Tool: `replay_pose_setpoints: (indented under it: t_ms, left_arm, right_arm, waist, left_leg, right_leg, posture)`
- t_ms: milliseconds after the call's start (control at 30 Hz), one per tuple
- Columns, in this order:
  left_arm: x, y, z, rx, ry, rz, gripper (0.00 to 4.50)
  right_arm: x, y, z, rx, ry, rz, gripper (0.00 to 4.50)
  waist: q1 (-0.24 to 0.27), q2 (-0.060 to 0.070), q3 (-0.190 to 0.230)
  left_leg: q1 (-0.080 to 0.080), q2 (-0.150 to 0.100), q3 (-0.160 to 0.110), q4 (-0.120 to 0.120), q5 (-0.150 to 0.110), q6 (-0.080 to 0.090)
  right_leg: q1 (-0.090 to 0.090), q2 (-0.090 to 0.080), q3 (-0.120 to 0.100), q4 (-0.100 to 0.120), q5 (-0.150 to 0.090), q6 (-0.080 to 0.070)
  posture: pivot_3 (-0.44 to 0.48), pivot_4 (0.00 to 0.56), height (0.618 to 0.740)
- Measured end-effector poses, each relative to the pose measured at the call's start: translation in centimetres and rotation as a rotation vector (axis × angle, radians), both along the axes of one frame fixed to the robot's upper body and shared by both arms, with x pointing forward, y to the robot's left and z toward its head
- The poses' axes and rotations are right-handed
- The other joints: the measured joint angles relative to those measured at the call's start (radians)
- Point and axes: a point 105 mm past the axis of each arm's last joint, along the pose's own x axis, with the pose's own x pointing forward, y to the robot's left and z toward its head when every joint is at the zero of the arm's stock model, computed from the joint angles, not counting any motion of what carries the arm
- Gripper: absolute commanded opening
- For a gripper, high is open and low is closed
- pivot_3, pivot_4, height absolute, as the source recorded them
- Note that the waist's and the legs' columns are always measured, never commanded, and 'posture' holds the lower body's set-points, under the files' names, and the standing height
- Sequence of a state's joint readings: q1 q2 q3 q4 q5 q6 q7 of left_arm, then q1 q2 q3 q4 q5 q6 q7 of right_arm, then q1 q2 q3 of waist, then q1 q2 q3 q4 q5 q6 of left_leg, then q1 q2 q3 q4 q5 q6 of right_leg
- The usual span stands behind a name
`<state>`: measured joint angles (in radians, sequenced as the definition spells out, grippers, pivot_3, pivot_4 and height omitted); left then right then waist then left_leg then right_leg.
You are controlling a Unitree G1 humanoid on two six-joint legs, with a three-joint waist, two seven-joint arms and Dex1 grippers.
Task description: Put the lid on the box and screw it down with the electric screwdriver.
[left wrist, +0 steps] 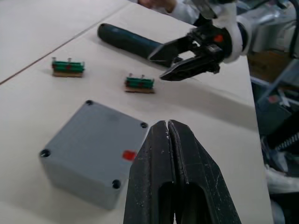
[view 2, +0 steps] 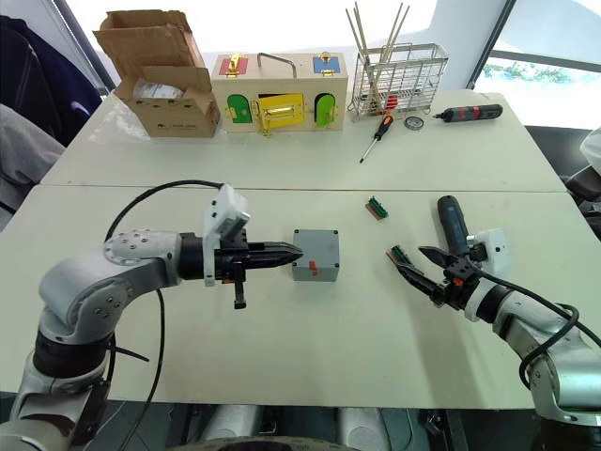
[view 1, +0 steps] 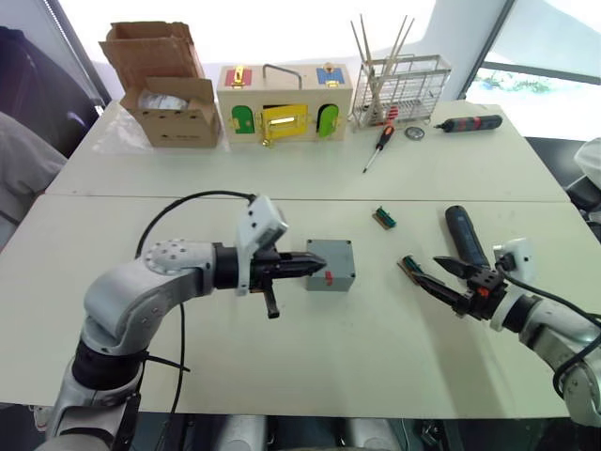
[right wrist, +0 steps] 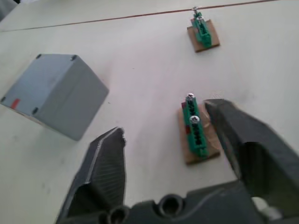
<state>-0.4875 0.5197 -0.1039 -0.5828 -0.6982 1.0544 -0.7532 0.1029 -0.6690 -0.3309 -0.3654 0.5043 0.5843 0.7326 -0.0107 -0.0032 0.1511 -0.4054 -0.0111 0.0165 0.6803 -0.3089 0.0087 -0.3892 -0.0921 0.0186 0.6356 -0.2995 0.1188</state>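
Observation:
The grey box (view 1: 331, 265) stands mid-table, a red mark on its near side. Its top is a flat grey face with corner screw holes (left wrist: 93, 135), which looks like the lid seated on it. My left gripper (view 1: 322, 266) is shut and empty, its tips at the box's left side. The electric screwdriver (view 1: 465, 235), thick and dark, lies to the right on the table. Just in front of it my right gripper (view 1: 424, 266) is open over a small green terminal block (right wrist: 195, 133), which lies between the fingers, untouched.
A second green block (view 1: 384, 218) lies between the box and the driver. Along the back stand a cardboard box (view 1: 164, 94), a wooden box with coloured doors (view 1: 282, 103) and a wire rack (view 1: 399, 89). Near the rack lie a red-and-black hand screwdriver (view 1: 378, 148) and a slim driver (view 1: 472, 123).

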Motion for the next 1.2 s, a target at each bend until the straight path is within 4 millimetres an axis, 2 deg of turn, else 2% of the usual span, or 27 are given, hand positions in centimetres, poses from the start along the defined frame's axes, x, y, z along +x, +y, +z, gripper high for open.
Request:
replay_pose_setpoints:
  t_ms: [33, 67, 133, 300, 333, 467, 767, 867, 900, 933, 967, 1000, 1200]
  left_arm:
    - [0.0, -0.2, 0.0, 0.005, -0.005, -0.007, 0.0]
    - [0.0, -0.4, -0.2, 0.012, -0.013, -0.008, 0.0]
    - [0.3, -0.6, -0.6, 0.026, -0.016, -0.003, 0.0]
    - [0.3, -0.2, -1.6, 0.069, -0.007, 0.003, 0.0]
    - [0.3, -0.2, -1.7, 0.071, -0.005, 0.001, 0.0]
    - [0.3, 0.0, -1.8, 0.078, -0.002, 0.003, 0.0]
    - [0.3, 0.2, -2.4, 0.088, -0.005, 0.013, 0.0]
    - [0.3, 0.1, -2.4, 0.089, -0.009, 0.009, 0.0]
    - [0.3, 0.1, -2.4, 0.087, -0.012, 0.008, 0.0]
    - [0.3, 0.1, -2.4, 0.086, -0.013, 0.008, 0.0]
    - [0.3, 0.1, -2.4, 0.086, -0.012, 0.009, 0.0]
    - [0.3, 0.1, -2.4, 0.086, -0.013, 0.009, 0.0]
    - [0.5, 0.1, -2.4, 0.088, -0.013, 0.021, 0.0]
  right_arm:
    - [0.1, 0.1, -0.1, -0.003, -0.001, 0.001, 4.36]
    - [0.3, 0.1, -0.2, -0.003, -0.006, -0.008, 4.43]
    - [1.1, 0.2, -0.3, 0.004, -0.02, -0.025, 4.43]
    - [1.7, 0.2, -1.1, 0.007, -0.01, -0.053, 4.43]
    - [1.8, 0.1, -1.3, 0.005, -0.01, -0.059, 3.94]
    - [2.0, -0.2, -1.8, 0.005, -0.004, -0.075, 2.79]
    - [1.9, -0.3, -1.9, 0.004, -0.009, -0.075, 2.79]
    - [1.9, -0.3, -2.0, 0.003, -0.007, -0.075, 1.98]
    - [1.9, -0.3, -2.1, 0.003, -0.004, -0.075, 1.36]
    - [1.9, -0.3, -2.2, 0.002, -0.003, -0.076, 1.03]
    - [2.0, -0.3, -2.2, 0.002, -0.003, -0.078, 0.4]
    - [2.0, -0.4, -2.3, 0.002, -0.002, -0.081, 0.03]
    - [2.2, -0.5, -2.4, -0.007, -0.012, -0.083, 0.03]
  waist:
    - [0.0, 0.0, 0.0]
    - [0.0, 0.0, 0.0]
    - [-0.001, 0.001, 0.0]
    - [0.003, 0.001, 0.0]
    - [0.004, 0.001, 0.0]
    - [0.003, 0.001, 0.0]
    - [0.003, 0.001, 0.0]
    - [0.002, 0.001, 0.0]
    - [0.002, 0.001, 0.0]
    - [0.002, 0.001, 0.0]
    - [0.002, 0.001, 0.0]
    - [0.002, 0.001, 0.0]
    - [0.003, 0.001, 0.0]
  left_leg:
    - [0.0, 0.0, 0.0, 0.0, 0.0, 0.0]
    - [0.0, 0.001, 0.0, 0.0, 0.001, -0.001]
    - [0.0, 0.001, 0.0, 0.0, 0.004, -0.006]
    - [-0.001, 0.002, 0.0, 0.001, 0.003, -0.005]
    - [-0.001, 0.002, 0.0, 0.001, 0.002, -0.003]
    - [-0.001, 0.002, 0.0, 0.002, 0.001, -0.002]
    - [-0.001, 0.002, 0.0, 0.002, 0.002, -0.002]
    - [-0.001, 0.002, 0.0, 0.002, 0.002, -0.002]
    - [-0.001, 0.002, 0.0, 0.002, 0.002, -0.002]
    - [-0.001, 0.002, 0.0, 0.002, 0.002, -0.002]
    - [-0.001, 0.002, 0.0, 0.002, 0.002, -0.002]
    - [-0.001, 0.002, 0.0, 0.002, 0.002, -0.002]
    - [-0.001, 0.002, 0.0, 0.002, 0.002, -0.002]
  right_leg:
    - [0.0, 0.001, 0.0, 0.0, 0.0, 0.0]
    - [0.0, 0.002, 0.0, 0.0, 0.0, 0.0]
    - [-0.001, 0.003, 0.001, 0.0, 0.0, 0.0]
    - [-0.001, 0.004, 0.001, 0.0, 0.0, 0.0]
    - [-0.001, 0.005, 0.0, 0.0, 0.0, 0.0]
    - [-0.001, 0.005, 0.0, 0.0, 0.0, 0.0]
    - [-0.001, 0.005, 0.0, 0.0, 0.0, 0.0]
    - [-0.001, 0.005, 0.0, 0.001, 0.0, 0.0]
    - [-0.001, 0.005, 0.0, 0.001, 0.0, 0.0]
    - [-0.001, 0.005, 0.0, 0.001, 0.0, 0.0]
    - [-0.001, 0.006, 0.0, 0.001, 0.0, 0.0]
    - [-0.001, 0.006, 0.0, 0.001, 0.0, 0.0]
    - [-0.001, 0.006, 0.0, 0.001, 0.0, 0.0]
  posture:
    - [0.0, 0.15, 0.74]
    - [0.0, 0.15, 0.74]
    - [0.0, 0.15, 0.74]
    - [0.0, 0.15, 0.74]
    - [0.0, 0.15, 0.74]
    - [0.0, 0.15, 0.74]
    - [0.0, 0.15, 0.74]
    - [0.0, 0.15, 0.74]
    - [0.0, 0.15, 0.74]
    - [0.0, 0.15, 0.74]
    - [0.0, 0.15, 0.74]
    - [0.0, 0.15, 0.74]
    - [0.0, 0.15, 0.74]
